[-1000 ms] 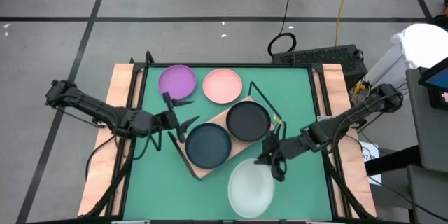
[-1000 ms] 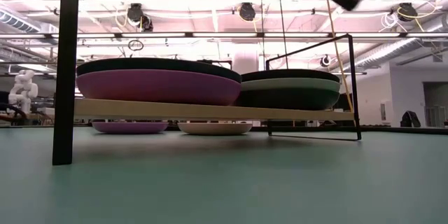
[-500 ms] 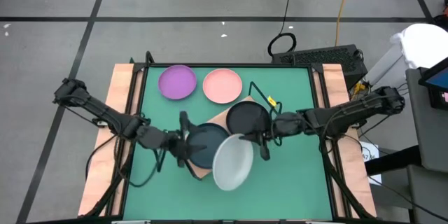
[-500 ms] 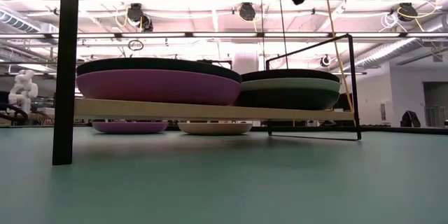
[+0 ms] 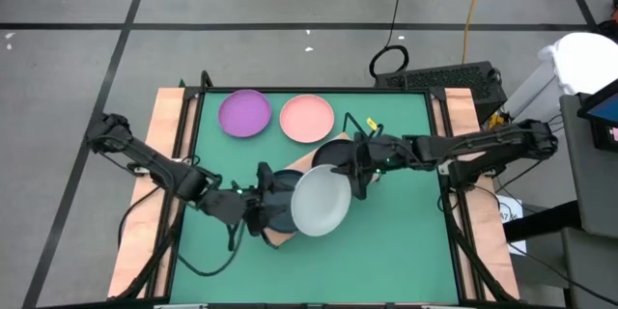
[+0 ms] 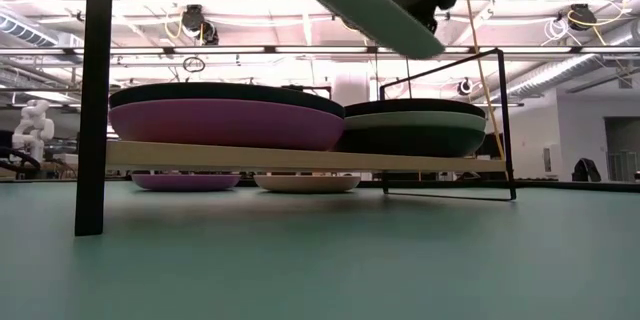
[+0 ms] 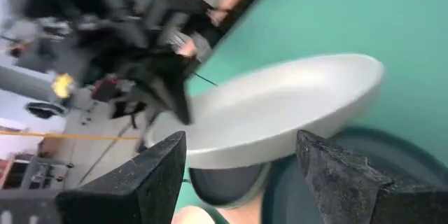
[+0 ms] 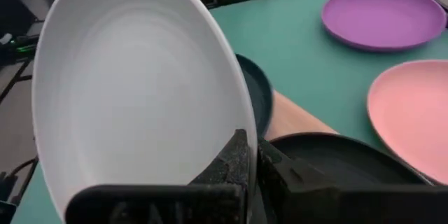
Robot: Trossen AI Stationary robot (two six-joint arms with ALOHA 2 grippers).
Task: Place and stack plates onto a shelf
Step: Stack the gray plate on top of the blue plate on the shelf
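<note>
Pinching the rim of the round pale mint-white matte plate point(image 5: 321, 202), the right gripper point(image 5: 359, 176) has its two dark fingers closed tight on the plate's right edge and holds it in the air above the near-right part of the light wooden shelf board point(image 5: 301, 165). That held plate is tilted rather than flat: in the low view its underside point(image 6: 362, 5) slopes down toward the right, and in the right wrist view its hollow face point(image 8: 133, 98) stands steeply on edge, rim clamped between the fingers point(image 8: 234, 161). Being round, it has no long axis; its tilt is the only direction it shows. Under it on the board lies the round dark teal plate point(image 5: 273, 201), partly covered from above, and the round black plate point(image 5: 336, 157) sits on the board's far-right end. The board runs diagonally across the green tabletop point(image 5: 406, 241), from near left to far right. Well apart, at the far side of the table, the round purple plate point(image 5: 244, 113) and the round pink plate point(image 5: 307, 118) lie flat side by side on the tabletop. The left gripper point(image 5: 253, 210) hovers at the teal plate's left edge, its fingers point(image 7: 133, 185) spread wide and holding nothing, the pale plate just beyond them.
</note>
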